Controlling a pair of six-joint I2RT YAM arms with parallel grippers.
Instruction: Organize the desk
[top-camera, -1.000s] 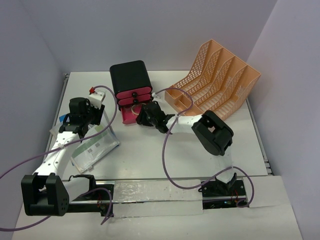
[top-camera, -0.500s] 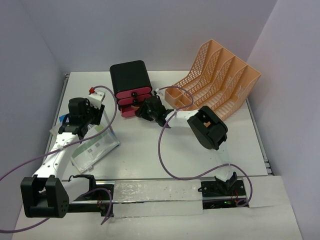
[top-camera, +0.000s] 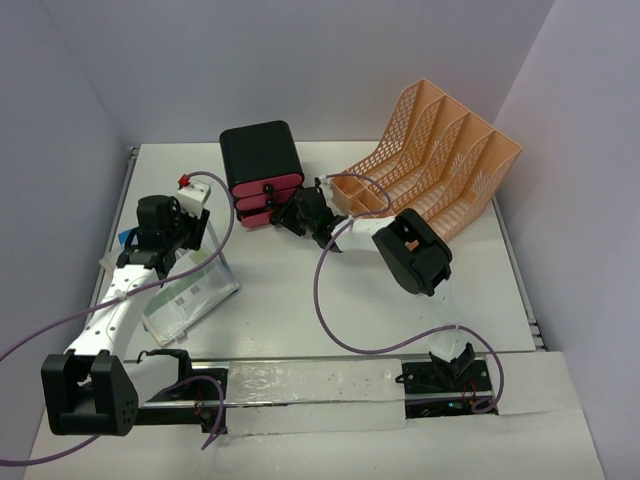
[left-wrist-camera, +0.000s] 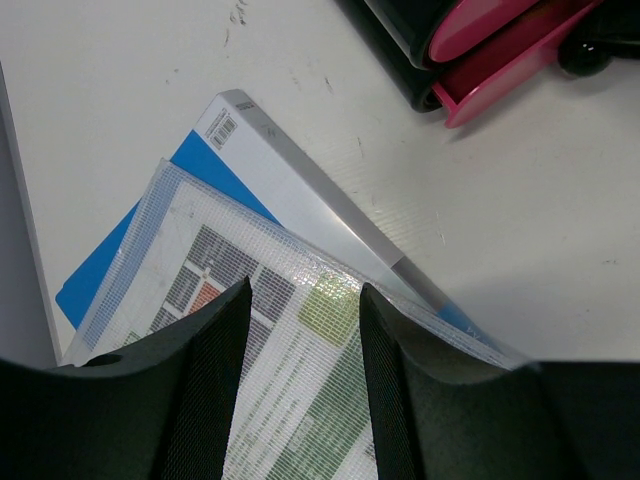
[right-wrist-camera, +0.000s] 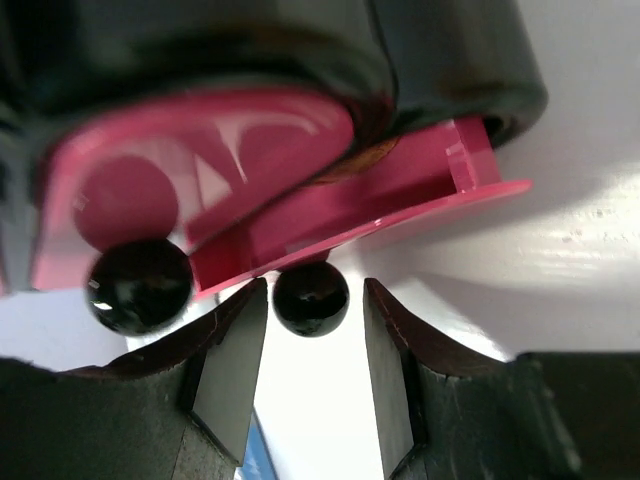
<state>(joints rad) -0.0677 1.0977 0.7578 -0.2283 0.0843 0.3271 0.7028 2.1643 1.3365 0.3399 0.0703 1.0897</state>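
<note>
On the white desk (top-camera: 300, 320), my right gripper (top-camera: 300, 212) sits at the front of the black drawer box (top-camera: 260, 155). In the right wrist view its open jaws straddle the black round knob (right-wrist-camera: 311, 298) of the lowest pink drawer (right-wrist-camera: 420, 195), which sticks out a little; a small gap shows beside the knob. My left gripper (top-camera: 172, 232) hovers open over a clear mesh pouch (left-wrist-camera: 300, 370) with printed paper inside. The pouch lies on a white booklet (left-wrist-camera: 290, 190) and a blue folder (left-wrist-camera: 100, 270). Nothing is between the left fingers (left-wrist-camera: 205, 390).
A peach-orange mesh file rack (top-camera: 430, 160) stands at the back right, close behind the right arm's elbow (top-camera: 415, 255). A second black knob (right-wrist-camera: 140, 285) sits on the drawer above. Purple cables loop over the desk's middle (top-camera: 325, 300). The pouch pile (top-camera: 190, 290) lies at the left.
My right gripper has moved back toward the drawer box, and the lowest pink drawer has slid further in. The left arm has stayed still.
</note>
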